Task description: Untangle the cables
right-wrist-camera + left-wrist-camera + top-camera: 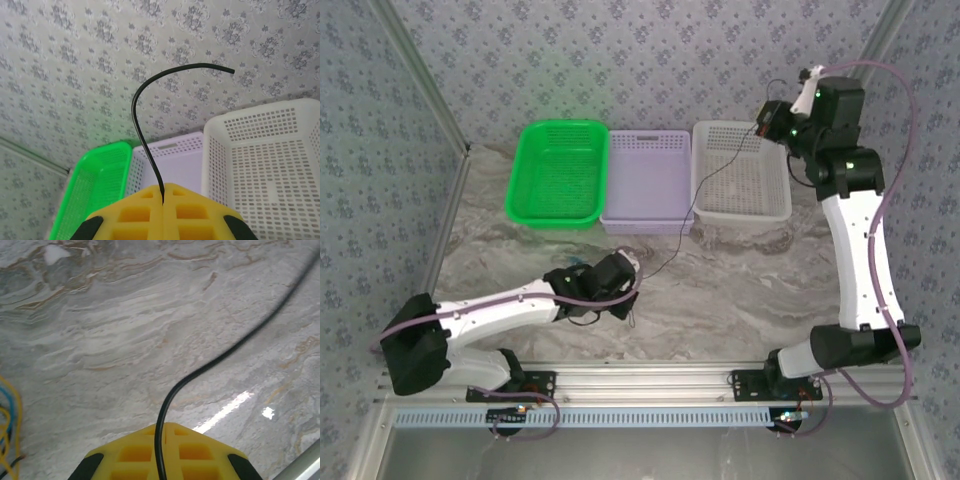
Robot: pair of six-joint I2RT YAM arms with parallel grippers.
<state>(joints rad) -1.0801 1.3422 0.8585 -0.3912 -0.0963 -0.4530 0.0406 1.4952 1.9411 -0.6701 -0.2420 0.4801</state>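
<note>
A thin black cable [695, 198] stretches from my right gripper [761, 128], held high over the white basket [741, 207], down to my left gripper [634, 282], which is low over the marble table [740, 290]. In the left wrist view my left gripper [165, 428] is shut on the black cable [225, 354], which runs away to the upper right. Yellow and blue cables [9, 427] lie in a tangle on the table at the left edge. In the right wrist view my right gripper [164, 187] is shut on the black cable [138, 120], whose free end curls upward.
Three baskets stand in a row at the back of the table: green [558, 172], lilac [648, 181] and white. From the right wrist I see them below: the green basket [95, 185], the lilac basket [175, 165] and the white basket [270, 165]. Patterned walls close in the sides and back.
</note>
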